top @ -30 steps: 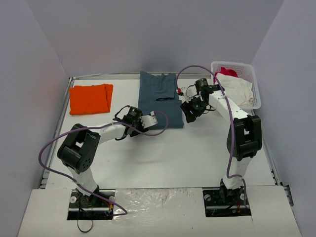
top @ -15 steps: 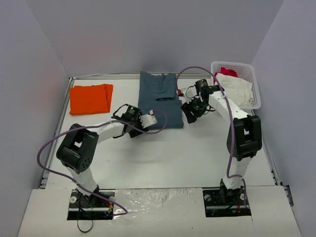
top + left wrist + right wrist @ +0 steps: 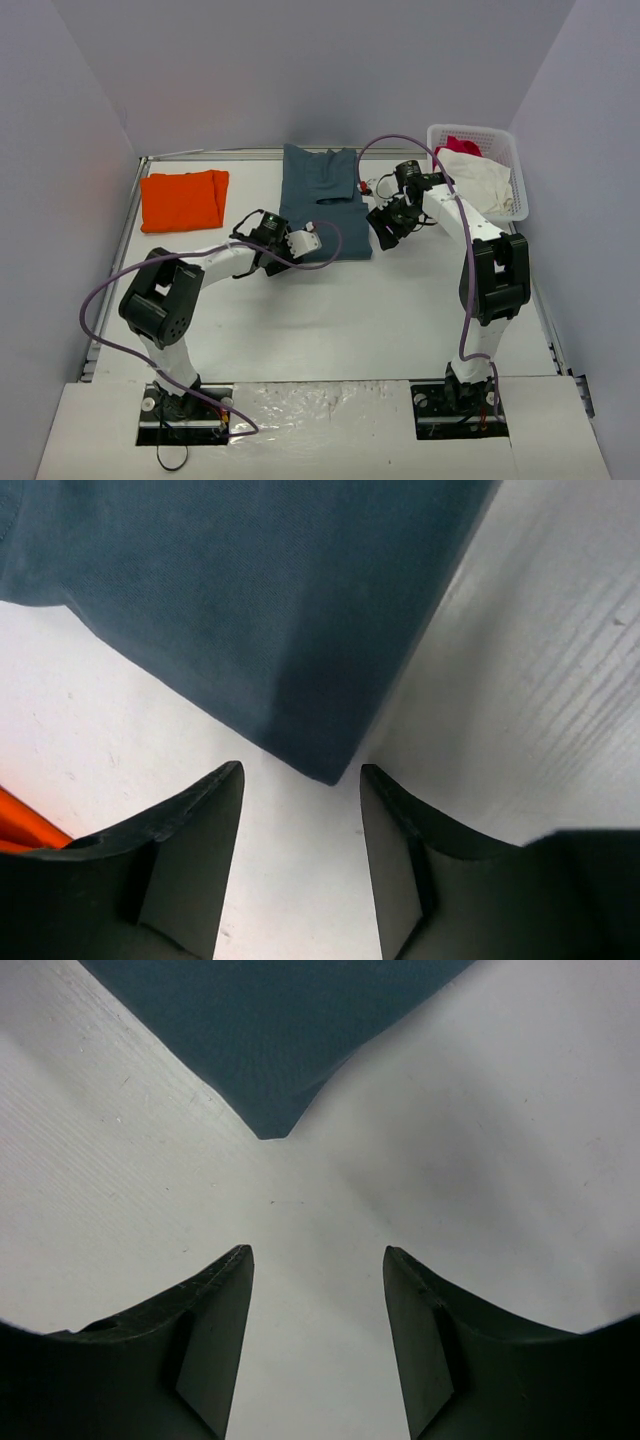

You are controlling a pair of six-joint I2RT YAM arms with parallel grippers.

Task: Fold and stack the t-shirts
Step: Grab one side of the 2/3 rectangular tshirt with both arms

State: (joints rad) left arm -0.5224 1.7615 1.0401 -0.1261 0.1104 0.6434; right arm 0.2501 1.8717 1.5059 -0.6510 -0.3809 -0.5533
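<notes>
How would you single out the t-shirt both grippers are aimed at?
On the table, at the middle of the far edge, between the orange t-shirt on the left and the white basket on the right. The slate-blue t-shirt lies flat there, the left gripper and right gripper open at its near corners. It is the only dark garment.

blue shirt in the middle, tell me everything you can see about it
The blue shirt is plain slate-blue soft cloth with no markings. It lies flat on the white table, at the far middle, laid out broad with the collar at the far end and the sleeves seemingly tucked in. The left gripper hangs open right at its near left corner. The right gripper is open a little short of its near right corner. Neither pinches the cloth.
</notes>
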